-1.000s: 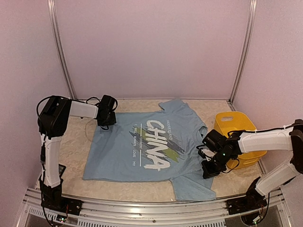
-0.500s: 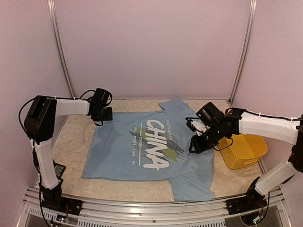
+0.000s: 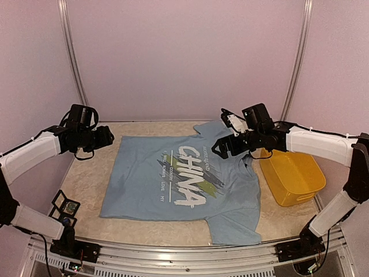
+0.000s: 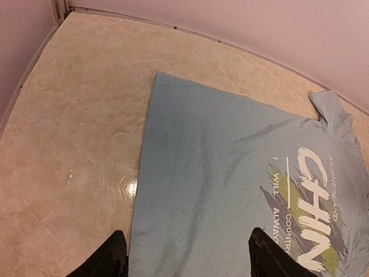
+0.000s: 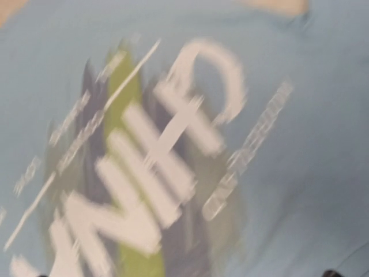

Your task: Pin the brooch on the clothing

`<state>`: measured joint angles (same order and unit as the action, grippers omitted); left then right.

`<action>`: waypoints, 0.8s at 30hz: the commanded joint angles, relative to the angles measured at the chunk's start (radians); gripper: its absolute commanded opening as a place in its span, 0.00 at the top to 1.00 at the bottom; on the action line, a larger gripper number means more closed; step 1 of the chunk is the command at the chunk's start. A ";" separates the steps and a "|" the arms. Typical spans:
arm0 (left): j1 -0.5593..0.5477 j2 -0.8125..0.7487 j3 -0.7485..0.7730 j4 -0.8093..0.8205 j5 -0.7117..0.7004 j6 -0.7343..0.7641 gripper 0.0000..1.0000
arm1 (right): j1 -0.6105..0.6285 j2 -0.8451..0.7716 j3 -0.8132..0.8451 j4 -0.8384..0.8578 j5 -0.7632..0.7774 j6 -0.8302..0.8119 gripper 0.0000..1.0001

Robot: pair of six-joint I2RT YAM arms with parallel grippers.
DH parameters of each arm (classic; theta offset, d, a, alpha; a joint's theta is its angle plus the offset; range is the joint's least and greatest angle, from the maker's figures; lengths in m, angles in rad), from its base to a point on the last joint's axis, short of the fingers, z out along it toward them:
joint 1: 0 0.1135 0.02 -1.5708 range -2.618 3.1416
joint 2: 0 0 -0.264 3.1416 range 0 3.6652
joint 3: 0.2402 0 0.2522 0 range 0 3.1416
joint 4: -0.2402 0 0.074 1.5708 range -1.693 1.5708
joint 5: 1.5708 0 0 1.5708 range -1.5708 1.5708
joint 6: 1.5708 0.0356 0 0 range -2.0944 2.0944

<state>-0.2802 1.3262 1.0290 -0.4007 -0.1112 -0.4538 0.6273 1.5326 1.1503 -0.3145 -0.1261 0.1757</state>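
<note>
Above the T-shirt [image 3: 173, 179], the right gripper [image 3: 222, 148] has risen, jaws spread.

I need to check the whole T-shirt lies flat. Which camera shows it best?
The top external view: the entire T-shirt is in frame, both sleeves showing. The left wrist view shows only its hem end, the far sleeve and part of the lettering; the right wrist view gives a blurred close-up of that lettering.

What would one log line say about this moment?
T-shirt: spread flat | left fingers: open, empty | right fingers: above T-shirt | brooch: not seen
</note>
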 commanded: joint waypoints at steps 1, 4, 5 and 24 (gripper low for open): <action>0.021 -0.105 -0.090 -0.021 -0.011 -0.144 0.32 | -0.063 -0.001 -0.010 0.135 -0.033 0.001 0.00; 0.022 -0.139 -0.116 -0.023 -0.086 -0.199 0.31 | -0.110 0.006 -0.019 0.174 -0.059 -0.027 0.01; 0.028 -0.142 -0.116 -0.031 -0.099 -0.208 0.31 | -0.130 0.012 -0.020 0.192 -0.093 -0.045 0.01; 0.155 -0.200 0.009 -0.673 -0.030 -0.520 0.27 | -0.304 0.221 0.183 0.215 -0.327 0.104 0.04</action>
<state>-0.1303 1.1698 1.0100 -0.8532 -0.1452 -0.9592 0.3122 1.7554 1.2747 0.0185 -0.4145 0.2592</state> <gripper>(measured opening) 0.722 0.960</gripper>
